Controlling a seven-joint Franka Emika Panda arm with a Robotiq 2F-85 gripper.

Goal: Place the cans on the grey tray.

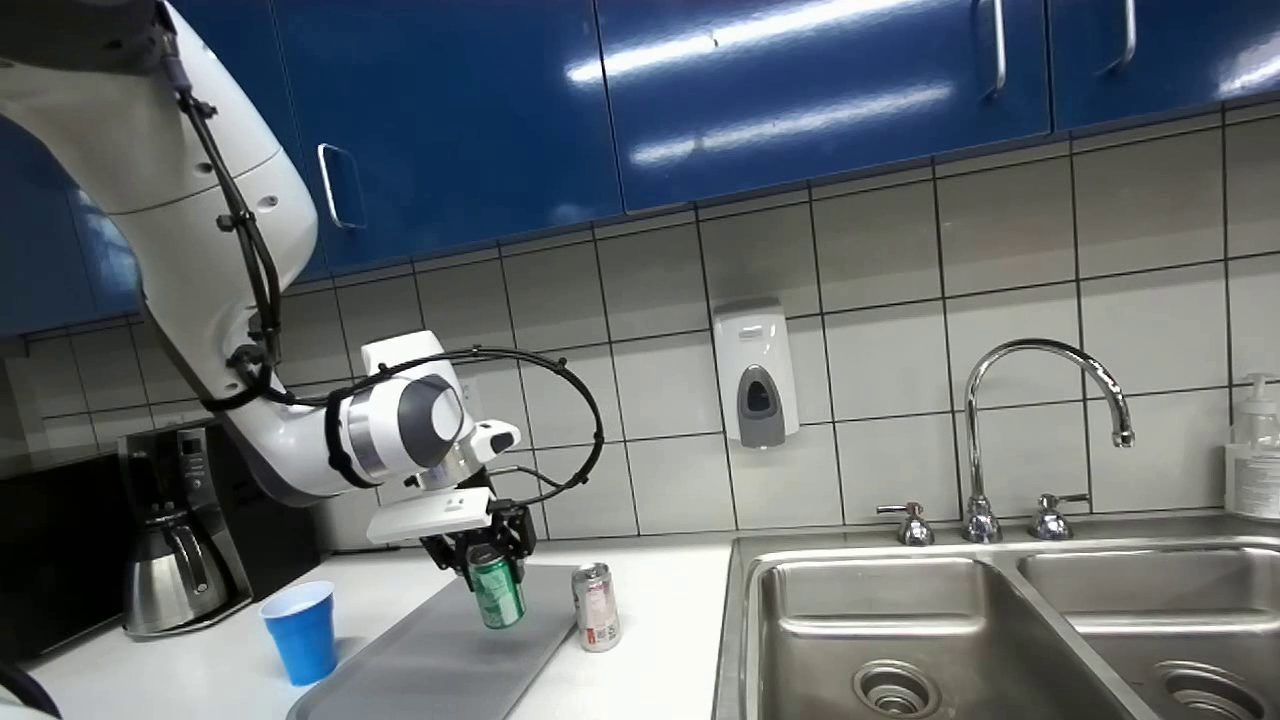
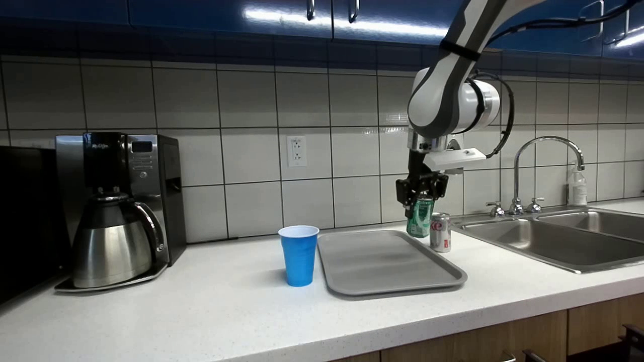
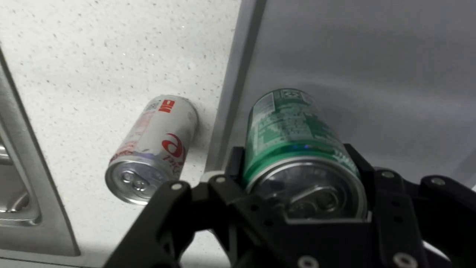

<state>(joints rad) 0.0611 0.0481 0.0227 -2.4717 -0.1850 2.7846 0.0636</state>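
The green can (image 1: 498, 598) is held in my gripper (image 1: 492, 562), slightly tilted, over the grey tray (image 1: 430, 655) near its back edge on the sink side. In an exterior view the can (image 2: 420, 219) hangs below the black fingers of the gripper (image 2: 421, 198). In the wrist view the fingers (image 3: 297, 165) touch the green can (image 3: 288, 121) on both sides, with the tray (image 3: 372, 56) beneath it. The silver can (image 1: 597, 610) stands upright on the counter just beside the tray; it also shows in an exterior view (image 2: 440, 234) and the wrist view (image 3: 154, 137).
A blue cup (image 2: 299, 256) stands on the counter at the tray's other side. A coffee maker (image 2: 126, 201) is farther along that way. The steel sink (image 1: 870, 620) and its faucet (image 1: 1040, 345) lie beyond the silver can. A soap dispenser (image 1: 757, 375) hangs on the tiled wall.
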